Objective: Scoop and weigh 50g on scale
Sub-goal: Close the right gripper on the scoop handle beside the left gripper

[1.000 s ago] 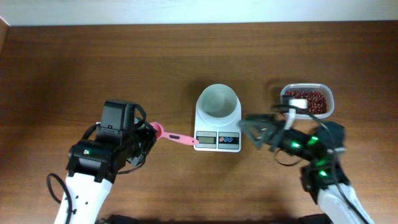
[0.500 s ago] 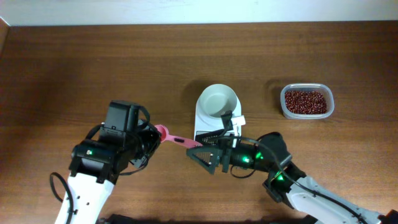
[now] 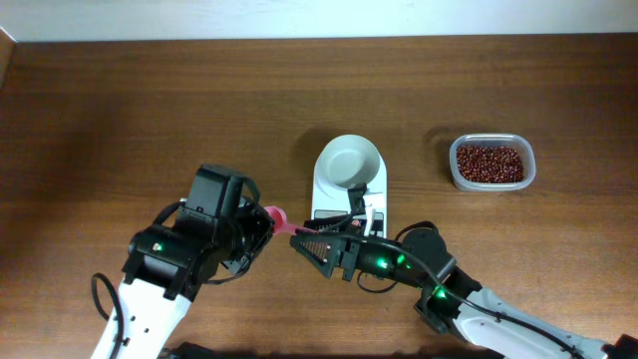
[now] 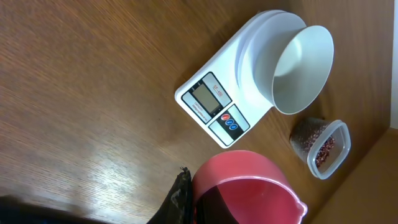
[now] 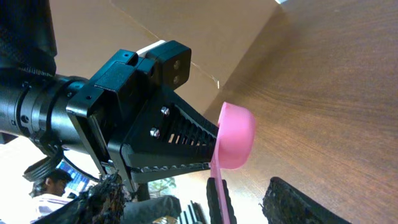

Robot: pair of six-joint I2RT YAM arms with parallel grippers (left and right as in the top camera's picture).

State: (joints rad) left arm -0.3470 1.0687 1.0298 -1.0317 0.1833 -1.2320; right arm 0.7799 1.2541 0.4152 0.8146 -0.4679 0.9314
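Left hand (image 3: 261, 227) clamped on the bowl end of the pink scoop (image 3: 275, 216), just left of the scale (image 4: 214, 102). Right hand (image 3: 307, 242) open, fingers either side of the handle. Risk: right closes off-centre or left lets go early, so the scoop twists or drops. Right arm lies over the scale front and may nudge it. Bean tub (image 3: 489, 163) well apart, right.

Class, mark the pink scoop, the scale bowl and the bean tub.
pink scoop (image 5: 235, 143), right wrist view, back of its cup.
scale bowl (image 3: 349, 163), overhead view, its empty inside.
bean tub (image 3: 532, 165), overhead view, its right rim.
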